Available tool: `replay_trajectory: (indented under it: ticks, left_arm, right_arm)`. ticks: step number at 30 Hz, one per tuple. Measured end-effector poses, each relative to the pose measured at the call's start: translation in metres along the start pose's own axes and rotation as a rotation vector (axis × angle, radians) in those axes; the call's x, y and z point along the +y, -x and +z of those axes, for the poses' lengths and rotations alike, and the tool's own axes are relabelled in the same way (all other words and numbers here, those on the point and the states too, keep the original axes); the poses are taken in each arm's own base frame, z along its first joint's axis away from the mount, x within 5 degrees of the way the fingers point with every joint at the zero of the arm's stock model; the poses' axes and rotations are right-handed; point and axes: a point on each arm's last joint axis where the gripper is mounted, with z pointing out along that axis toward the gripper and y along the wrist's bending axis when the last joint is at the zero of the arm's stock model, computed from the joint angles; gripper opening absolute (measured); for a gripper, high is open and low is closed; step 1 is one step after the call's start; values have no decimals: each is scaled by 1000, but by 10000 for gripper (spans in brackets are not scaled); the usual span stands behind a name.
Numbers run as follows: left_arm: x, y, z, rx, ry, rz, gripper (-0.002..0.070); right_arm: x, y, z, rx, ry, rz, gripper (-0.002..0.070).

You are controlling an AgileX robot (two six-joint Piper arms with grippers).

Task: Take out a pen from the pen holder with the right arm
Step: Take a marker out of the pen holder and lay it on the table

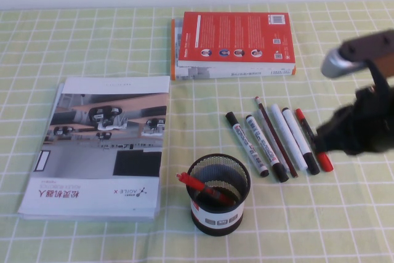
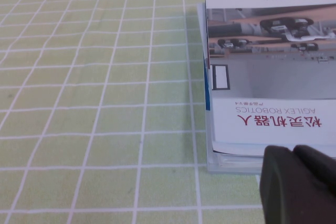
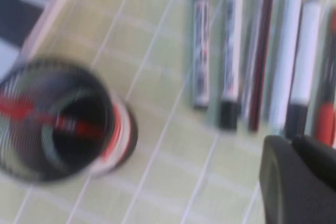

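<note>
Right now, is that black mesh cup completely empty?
No, a red pen leans inside the black mesh pen holder, its tip sticking out over the rim.

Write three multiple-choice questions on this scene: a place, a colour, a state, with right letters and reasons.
1. Where does the pen holder stand?
A) on the red book
B) on the table, right of the booklet
C) on the booklet

2. Which colour has the pen in the holder?
A) red
B) blue
C) green

3. How is the right gripper?
A) open around the holder
B) shut on the holder's pen
C) shut, by the row of pens

Key: 1B, it stands beside the booklet; 2A, a red shaft leans out; 3C, closed, away from the holder. The left gripper, shut, is by the booklet's corner.
</note>
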Motion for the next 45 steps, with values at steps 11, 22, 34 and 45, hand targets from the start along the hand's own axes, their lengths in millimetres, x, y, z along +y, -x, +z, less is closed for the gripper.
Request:
replay_trajectory:
  ticks: [11,22,34,45]
  left_arm:
    - [0,0,0,0,0,0,-5]
    - [0,0,0,0,0,0,-5]
    - [0,0,0,0,0,0,-5]
    - [0,0,0,0,0,0,-5]
  right_arm:
    - [0,-33,-14,119,24,-45,-12]
    - [-12,-39,-24,-40,-18,-83,-12]
    - [-62,-175,-41,-491,-303,168,-12]
    - [-56,-229,-41,-666,-352,197,-13]
